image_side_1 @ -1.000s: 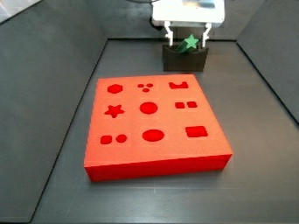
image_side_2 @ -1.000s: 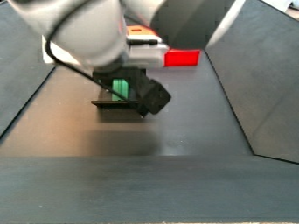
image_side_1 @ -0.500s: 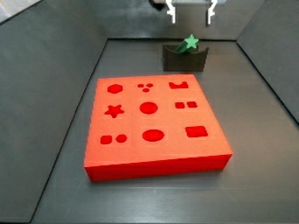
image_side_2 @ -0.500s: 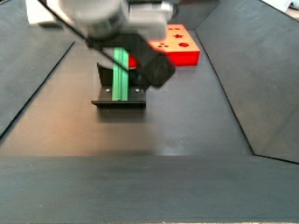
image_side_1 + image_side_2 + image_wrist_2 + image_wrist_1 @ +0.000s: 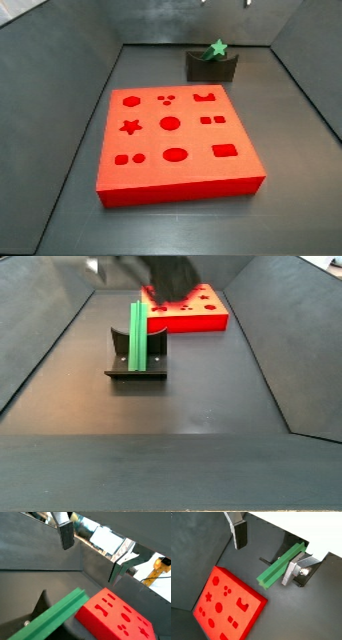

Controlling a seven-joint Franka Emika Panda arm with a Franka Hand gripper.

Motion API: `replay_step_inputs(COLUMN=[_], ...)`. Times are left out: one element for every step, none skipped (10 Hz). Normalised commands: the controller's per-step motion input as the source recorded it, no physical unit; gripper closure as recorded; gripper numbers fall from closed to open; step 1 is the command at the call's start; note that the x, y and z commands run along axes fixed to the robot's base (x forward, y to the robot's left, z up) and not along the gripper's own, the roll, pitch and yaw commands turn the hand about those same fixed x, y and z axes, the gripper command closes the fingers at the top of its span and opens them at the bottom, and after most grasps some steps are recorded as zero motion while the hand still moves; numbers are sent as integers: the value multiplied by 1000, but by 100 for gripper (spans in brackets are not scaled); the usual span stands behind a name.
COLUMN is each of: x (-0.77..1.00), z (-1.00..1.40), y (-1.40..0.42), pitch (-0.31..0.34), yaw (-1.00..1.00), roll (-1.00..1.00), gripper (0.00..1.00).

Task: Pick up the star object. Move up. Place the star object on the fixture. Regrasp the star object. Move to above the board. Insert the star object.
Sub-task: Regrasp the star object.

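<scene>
Since the last second your open hand has climbed away from the star object: in both side views it was down at the fixture, and now only a blurred dark part of it (image 5: 167, 268) shows at the top edge, above the near end of the board. In the wrist views you see the fingers (image 5: 239, 533) set wide apart with nothing between them, one dark pad near the lens and the other finger (image 5: 121, 564) across an open gap.

Below the hand, the star object (image 5: 138, 334) lies in the notch of the fixture (image 5: 136, 369), green and long, sticking out past the block at one end; in a side view its star-shaped end (image 5: 217, 47) faces you over the dark block (image 5: 211, 66). You have open air all around the peg, since nothing touches it but the fixture.

Further out, the board (image 5: 174, 145) lies flat on the dark floor (image 5: 294, 215), near the fixture but apart from it, a strip of bare floor between them. Its star cut-out (image 5: 131, 127) sits on the side towards the left wall. Sloped dark walls (image 5: 40, 346) close in both sides, with free floor beside each long edge of the board.
</scene>
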Motion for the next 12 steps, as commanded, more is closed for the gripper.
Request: replay_step_inputs(x=[-68,-75,-65,-31,-14,-10,-15,-10,-2,1,4,3], z=[693,515,359,116,7,-11,8,7,8,11,12,13], y=[-1000,-893,-765,-512,-232,-35,8,-20,-27,-19,-21,-18], pitch=[42,37,35,32,30,27,26,23,19,16,15,18], yaw=[11,11,11,11,11,12,13,13,15,16,18,19], roll=[1000,1000,1000,1000,1000,1000,1000,1000,1000,1000,1000,1000], gripper=[0,0,0,0,0,0,0,0,0,0,0,0])
